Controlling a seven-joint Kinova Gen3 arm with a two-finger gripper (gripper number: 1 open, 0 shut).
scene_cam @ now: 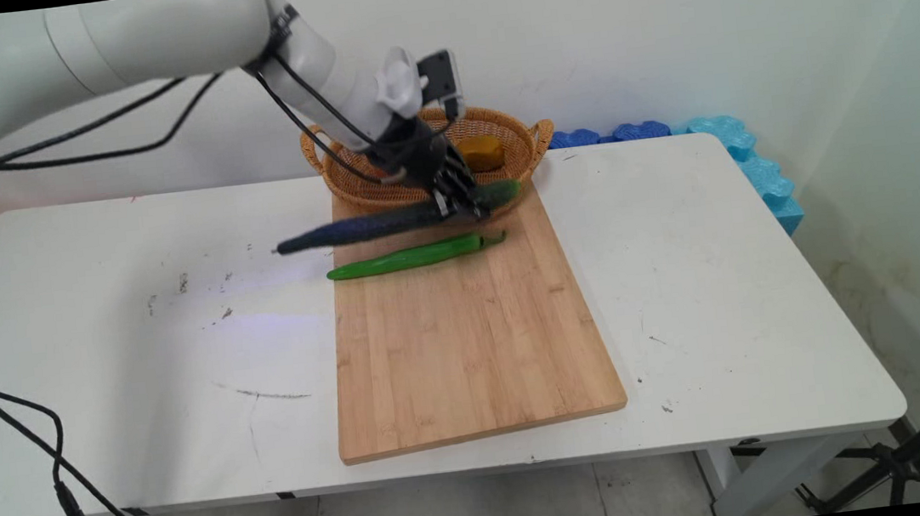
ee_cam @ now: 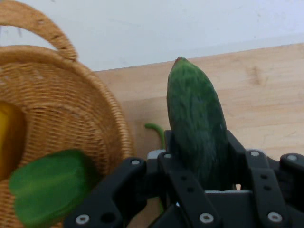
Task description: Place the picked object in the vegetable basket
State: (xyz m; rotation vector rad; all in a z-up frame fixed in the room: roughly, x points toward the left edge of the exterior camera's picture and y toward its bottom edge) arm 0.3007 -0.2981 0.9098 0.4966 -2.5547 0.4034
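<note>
Nearest the camera, the white surface point(scene_cam: 141, 394) carried one bamboo cutting board point(scene_cam: 470, 351), its long side running away from the viewer. The near half of the board was bare. Toward its far end lay one long green pepper point(scene_cam: 413, 256), stretched crosswise with its stem at the right and its tip just past the board's left edge.

Just beyond the pepper, the gripper point(scene_cam: 458, 198) had its fingers point(ee_cam: 259, 175) closed on one dark green cucumber point(scene_cam: 375, 225). The cucumber was held roughly level and crosswise over the board's far edge, its long end reaching left past the board and over the surface, its short end poking out right of the fingers beside the basket. It was clear of the board. In the hand view the cucumber point(ee_cam: 197, 118) rose between the black fingers, clamped on both sides, with the pepper's curled stem point(ee_cam: 156, 130) just left of it.

Behind the gripper stood one round wicker basket point(scene_cam: 516, 137) with two handles, touching the board's far edge. Inside it lay one yellow-orange item point(scene_cam: 481, 151) and, seen only from the hand camera, one light green piece point(ee_cam: 47, 187).

Farthest back, blue foam blocks point(scene_cam: 721, 136) lined the wall at the right.
</note>
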